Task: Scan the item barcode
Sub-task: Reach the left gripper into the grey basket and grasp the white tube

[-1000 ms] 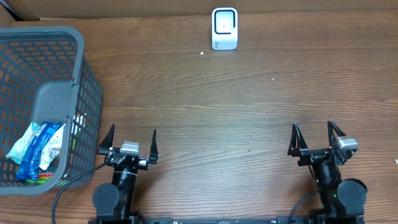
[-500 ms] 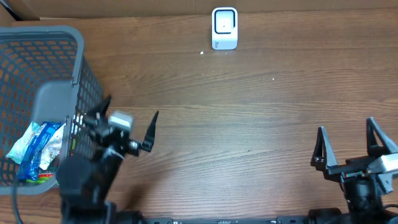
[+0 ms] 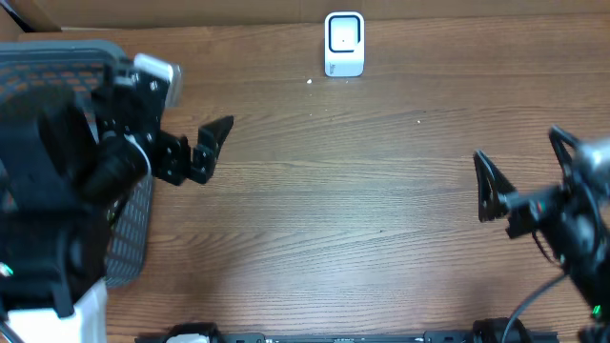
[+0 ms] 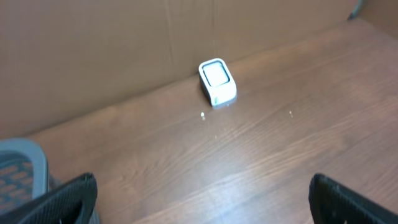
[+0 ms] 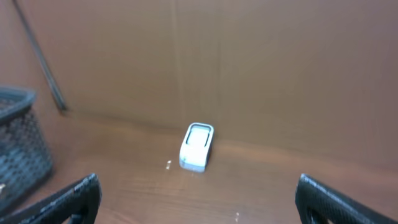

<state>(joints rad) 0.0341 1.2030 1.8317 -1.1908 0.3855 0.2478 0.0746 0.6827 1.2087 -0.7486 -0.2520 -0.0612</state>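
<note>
Pick step not begun: L gripper (image 4: 202, 193) and R gripper (image 3: 518, 151) fingers apart, empty; next I reach into basket (image 3: 135, 224), left bench edge, grab item

Both arms (image 3: 57, 181) matte black w/ chunky round joints. L hand (image 3: 172, 105): tapered black fingers (image 3: 217, 131), silver cam block (image 3: 157, 71). R hand (image 3: 524, 164): same pointed fingers, thin black cable (image 3: 536, 293) at 6 o'clock.

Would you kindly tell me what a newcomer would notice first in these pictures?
The small white scanner stands alone at the far edge of the table. The left arm looms over the grey basket at the left. Both the left tool and the right tool gape open, empty.
</note>
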